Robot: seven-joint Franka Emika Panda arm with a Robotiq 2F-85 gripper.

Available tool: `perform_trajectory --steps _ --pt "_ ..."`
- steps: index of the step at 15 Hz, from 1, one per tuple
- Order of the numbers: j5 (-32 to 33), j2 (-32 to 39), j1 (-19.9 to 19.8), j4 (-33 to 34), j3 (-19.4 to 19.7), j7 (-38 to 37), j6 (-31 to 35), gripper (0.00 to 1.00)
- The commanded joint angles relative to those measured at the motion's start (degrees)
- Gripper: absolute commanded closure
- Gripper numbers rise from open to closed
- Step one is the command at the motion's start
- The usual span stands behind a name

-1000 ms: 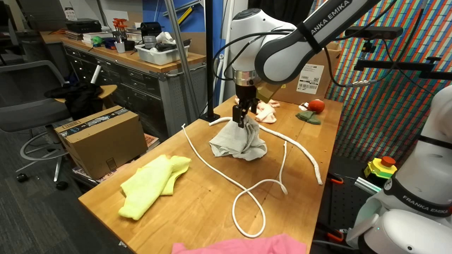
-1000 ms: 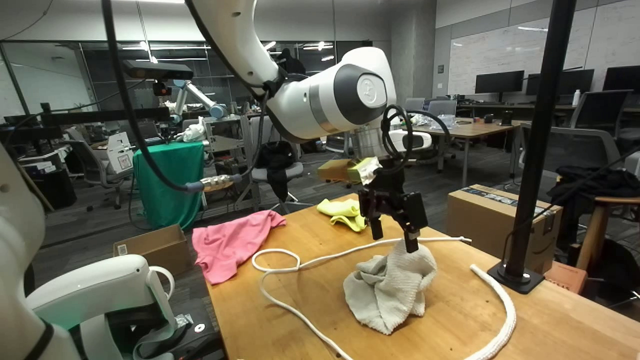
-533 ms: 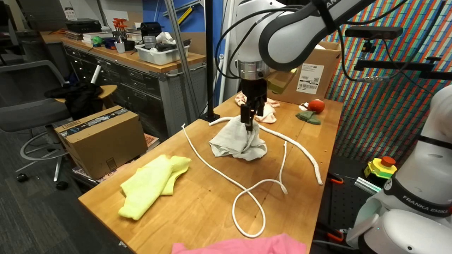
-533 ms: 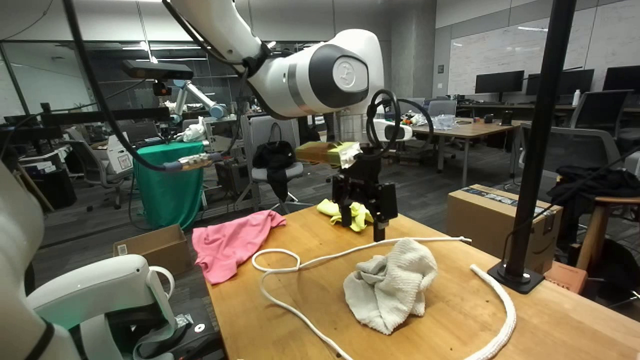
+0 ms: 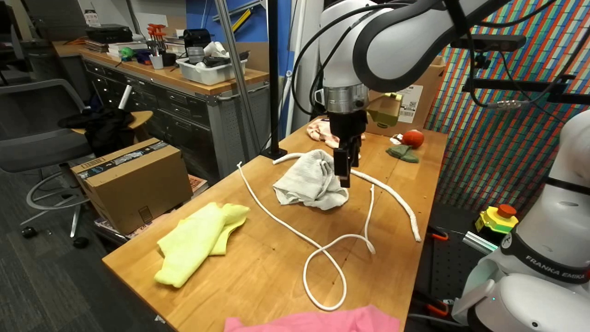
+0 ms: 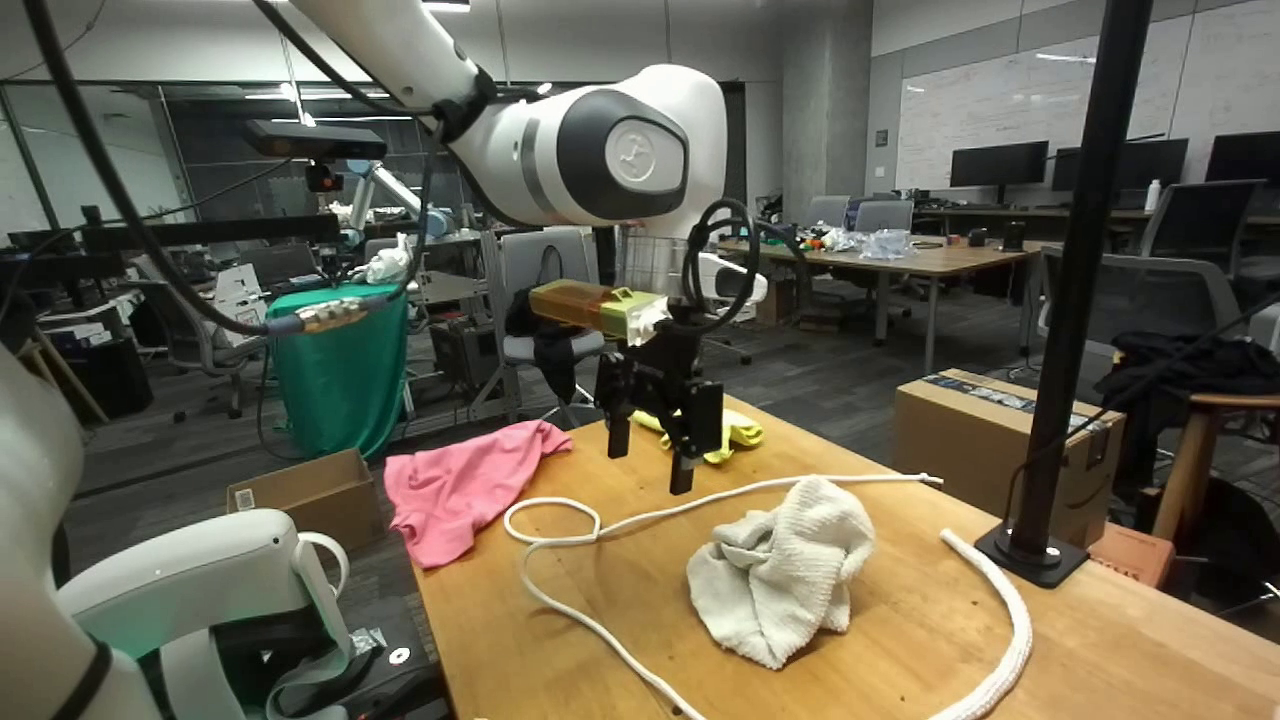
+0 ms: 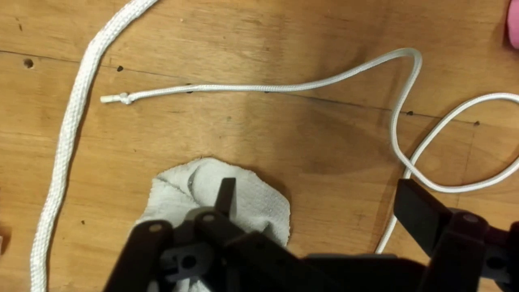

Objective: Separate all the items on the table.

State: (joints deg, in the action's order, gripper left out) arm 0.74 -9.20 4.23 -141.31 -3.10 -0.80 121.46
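Most of the sorting looks done to me. The yellow cloth (image 5: 196, 246) and the pink cloth (image 6: 470, 485) lie well apart on the desk (image 5: 258, 272), and the grey towel (image 6: 785, 585) sits bunched by itself between the thin rope (image 7: 231, 87) and the thick rope (image 7: 67, 132), touching neither that I can see. The end effector (image 6: 650, 467) hangs near the grey towel, jaws well apart, gripping nothing. What's probably left is at the far end: the green cloth (image 5: 403, 153) lies just beside the red ball (image 5: 413, 138), and whether those two touch I can't tell from here.

Even light — softly shadowed table (image 5: 258, 263)
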Motion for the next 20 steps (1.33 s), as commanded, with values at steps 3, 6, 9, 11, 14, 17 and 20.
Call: perform_trajectory --steps 3,6,9,11,14,17,20 --pt "-2.20 -1.56 0.90 -5.59 -0.48 4.18 5.12 0.00" --pt "-4.53 -1.80 1.53 -8.21 -0.41 6.09 8.79 0.00" --pt "-8.21 -2.12 2.62 -10.65 -0.51 8.85 11.50 0.00" --pt "-10.95 -2.11 3.59 -11.70 -0.64 11.16 12.07 0.00" --pt "-14.63 -2.12 5.27 -12.44 -1.19 14.07 12.31 0.00" --pt "-17.65 -2.35 6.69 -12.55 -1.82 16.40 11.34 0.00" --pt "-20.03 -2.31 7.65 -12.44 -2.20 18.22 10.41 0.00"
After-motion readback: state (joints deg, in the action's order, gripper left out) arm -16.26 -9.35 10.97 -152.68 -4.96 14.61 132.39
